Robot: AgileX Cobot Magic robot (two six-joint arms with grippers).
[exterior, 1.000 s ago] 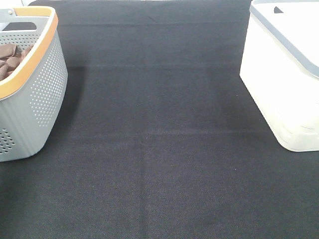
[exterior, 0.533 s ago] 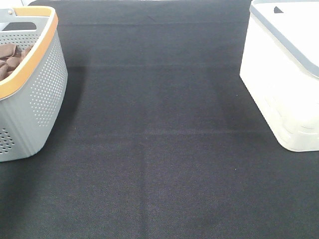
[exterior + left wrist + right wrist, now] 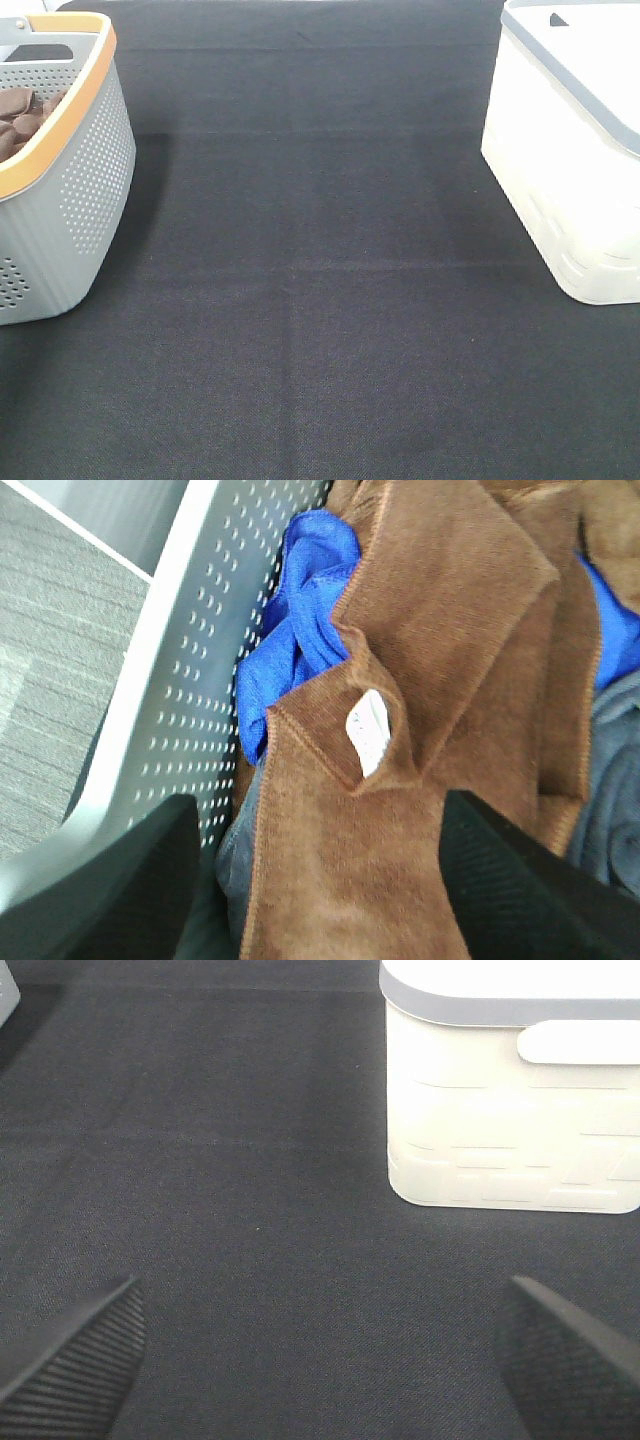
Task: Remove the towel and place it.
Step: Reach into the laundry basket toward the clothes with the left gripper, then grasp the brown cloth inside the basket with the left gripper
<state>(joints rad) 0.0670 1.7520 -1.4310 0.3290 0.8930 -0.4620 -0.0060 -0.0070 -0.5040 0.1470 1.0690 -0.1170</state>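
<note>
Towel, rust-brown with a stitched hem, lies crumpled inside the grey basket in the left wrist view, its white tag facing up at a folded corner. A blue cloth is bunched between the towel and the basket's perforated wall, and a grey cloth shows at the towel's other side. The left gripper hangs just above the towel with its jaws spread wide, one dark finger on either side of the tag, and nothing is caught between them. In the right wrist view the right gripper is likewise wide open and holds nothing, poised over the black mat, with the white bin standing on the mat beyond it. The exterior high view shows the grey basket with its orange rim at the left edge and the white bin at the right edge, well apart on the black mat. Some brown fabric shows inside the basket, but I cannot tell whether it is the towel. Neither gripper appears in this view.
</note>
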